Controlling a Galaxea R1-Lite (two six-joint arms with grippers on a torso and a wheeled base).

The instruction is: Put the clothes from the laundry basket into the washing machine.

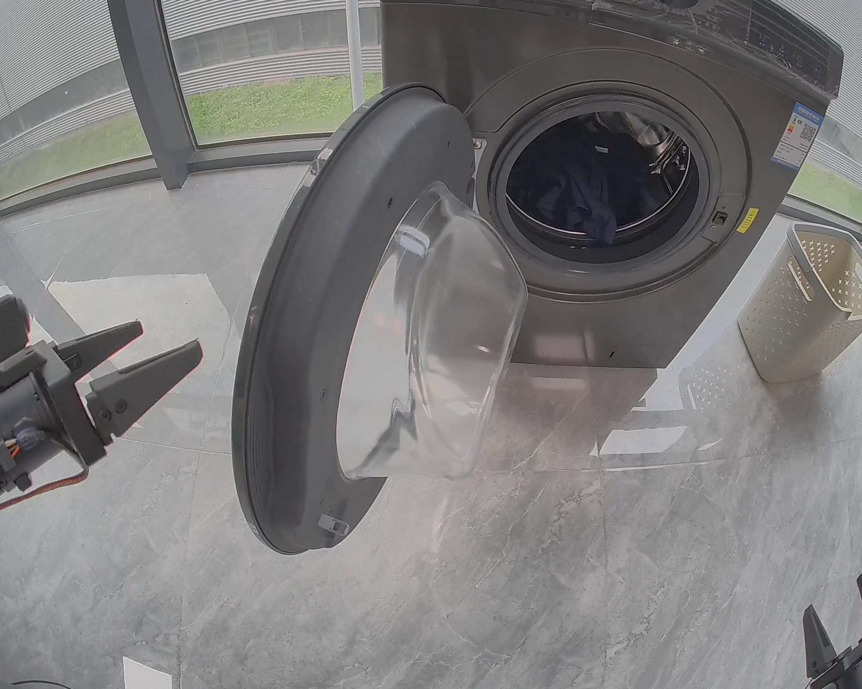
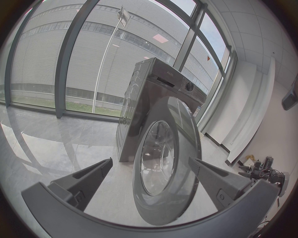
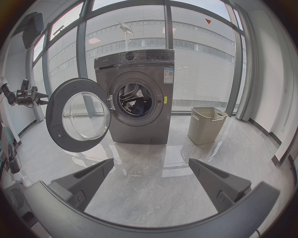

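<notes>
Tall windows with grey frames stand behind and to the left of the washing machine, with grass and a ribbed grey building outside. The floor is glossy grey marble-pattern tile and mirrors the machine's front.

The grey front-loading washing machine stands on this floor with its back to the windows. Its round door is swung wide open on the machine's left side, the clear bowl-shaped glass facing the robot.

The cream perforated laundry basket stands upright on the floor just beside the machine's right side, apart from it.

The clothes are a dark blue heap lying inside the machine's drum, seen through the open port.

The left claw hangs in the air out to the left of the machine, beyond the open door, its two fingers spread apart and holding nothing; the clothes are well away from it, past the door. The right claw is low and well out in front of the machine, toward its right, fingers likewise spread and empty, far from both the basket and the drum.
</notes>
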